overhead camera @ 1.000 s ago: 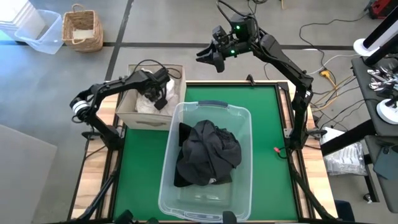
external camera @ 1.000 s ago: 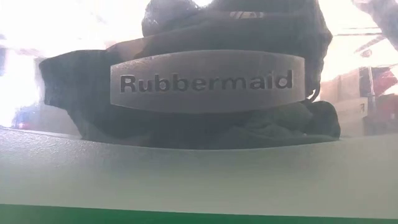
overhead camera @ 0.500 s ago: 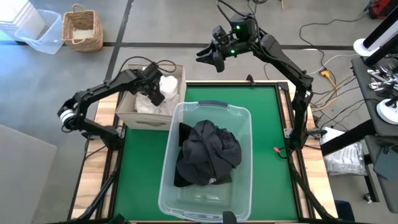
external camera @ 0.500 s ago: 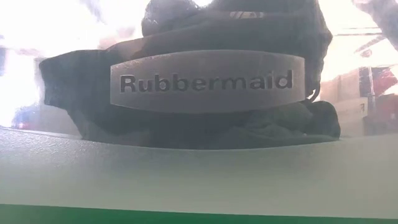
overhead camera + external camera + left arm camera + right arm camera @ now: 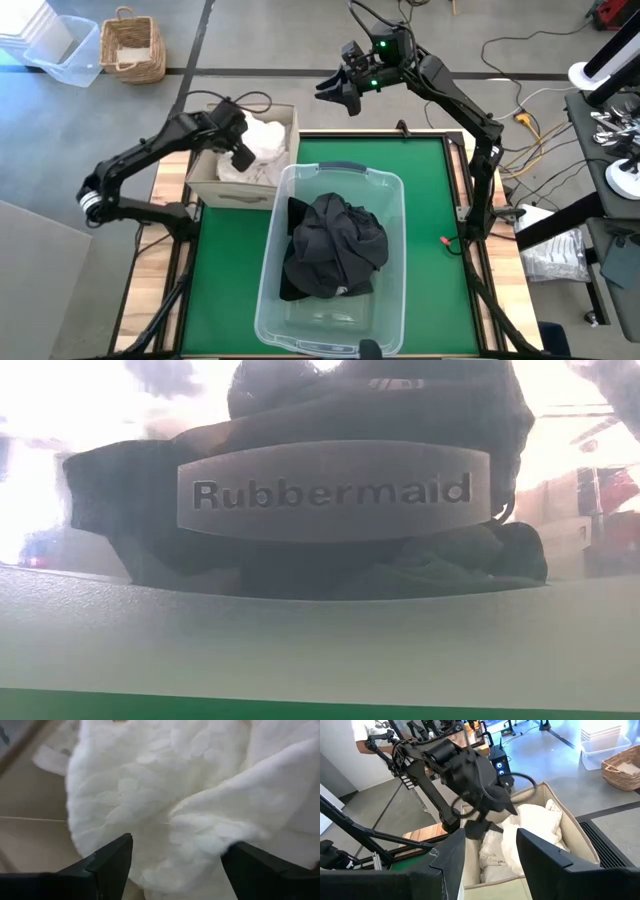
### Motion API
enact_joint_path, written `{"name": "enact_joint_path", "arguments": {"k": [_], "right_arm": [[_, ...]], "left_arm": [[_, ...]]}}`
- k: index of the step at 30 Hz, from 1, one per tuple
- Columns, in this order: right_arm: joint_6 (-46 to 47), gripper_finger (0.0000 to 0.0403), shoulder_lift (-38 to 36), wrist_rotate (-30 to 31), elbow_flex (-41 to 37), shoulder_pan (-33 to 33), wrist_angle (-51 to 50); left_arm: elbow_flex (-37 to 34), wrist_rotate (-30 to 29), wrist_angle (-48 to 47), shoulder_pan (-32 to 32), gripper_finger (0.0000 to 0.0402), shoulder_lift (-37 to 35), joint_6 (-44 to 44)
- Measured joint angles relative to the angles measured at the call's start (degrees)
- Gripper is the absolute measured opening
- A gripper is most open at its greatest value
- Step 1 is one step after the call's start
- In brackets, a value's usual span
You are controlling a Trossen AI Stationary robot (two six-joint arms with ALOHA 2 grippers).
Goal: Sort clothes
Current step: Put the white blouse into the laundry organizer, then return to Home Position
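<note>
White clothes (image 5: pixel 265 138) lie heaped in the beige fabric box (image 5: pixel 205 170) at the table's far left corner. My left gripper (image 5: pixel 241 157) hangs open just over that heap; in its wrist view the fingers (image 5: pixel 112 862) stand wide apart before a fluffy white garment (image 5: pixel 165 795). Dark clothes (image 5: pixel 335 245) fill the clear plastic tub (image 5: pixel 275 200) in the middle of the green mat, and they show through its wall in the low view (image 5: pixel 400 400). My right gripper (image 5: pixel 335 92) waits high beyond the table's far edge, open (image 5: pixel 490 850) and holding nothing.
A wicker basket (image 5: pixel 133 45) and a clear bin (image 5: pixel 65 55) stand on the floor beyond the far left. Bare green mat (image 5: pixel 430 200) lies right of the tub, with a small red object (image 5: pixel 443 241) on it. A person (image 5: pixel 367 730) stands off to the left of the table.
My left gripper has drawn back from inside the beige box, up and toward the table's left edge, its arm swinging outward. The white garment it covered a second ago now lies bare on the heap in the box.
</note>
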Motion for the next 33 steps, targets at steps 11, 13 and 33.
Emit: {"name": "enact_joint_path", "arguments": {"k": [11, 13, 33], "right_arm": [[-2.2, 0.0169, -2.2, 0.0, 0.0, 0.3, 0.2], [-2.9, 0.0168, -3.0, 0.0, 0.0, 0.5, 0.2], [-22.0, 0.0106, -14.1, 6.0, -0.9, 13.6, -14.5]], "left_arm": [[0.1, 0.6, 2.7, -0.2, 0.0274, -10.2, -0.2], [0.1, 0.7, 3.4, -0.2, 0.0274, -11.9, -0.2], [-6.0, 11.0, 24.7, -14.4, 0.0201, -32.9, 0.1]]}}
